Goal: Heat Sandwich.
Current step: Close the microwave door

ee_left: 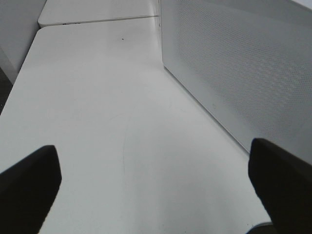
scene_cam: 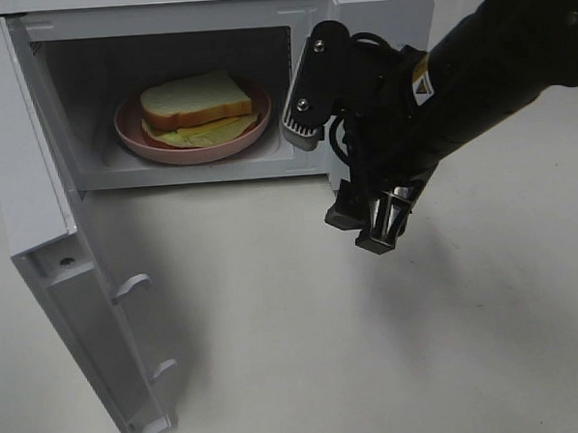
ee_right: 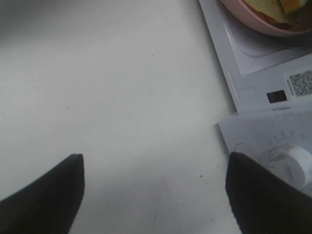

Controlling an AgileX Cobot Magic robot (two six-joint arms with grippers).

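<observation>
The sandwich (scene_cam: 198,107) sits on a round pink plate (scene_cam: 130,136) inside the microwave (scene_cam: 380,8), at about 11 o'clock in the high view; the plate lies roughly central on the oven floor, which I'd say is where it has to be for heating, so the loading part of the job looks done; the door (scene_cam: 36,191) stands swung wide toward 8 o'clock, its inner handle (scene_cam: 130,286) facing the room, and to my eye closing it is the step that remains before anything can be heated. The right tool (scene_cam: 364,227) hangs above the desk (scene_cam: 275,324), at about 4 o'clock from the sandwich and just in front of the oven's control side; its fingers point down and stand well apart with nothing between them, so it grips nothing; its own camera looks past the two dark fingertips (ee_right: 48,195) at bare desk, with the plate's rim, a QR label (ee_right: 303,83) and a white dial (ee_right: 292,163) off to one side; I judge it is held clear of the opening so the door's path is free. The left tool (ee_left: 152,146) does not show in the high view; its wrist camera shows its fingers spread as wide as they go, empty, above the desk, with a white perforated panel (ee_left: 234,73) just beside it; whether that panel is the door or the oven's wall I cannot tell; if it is the door, the tool may be placed there to push it shut.
</observation>
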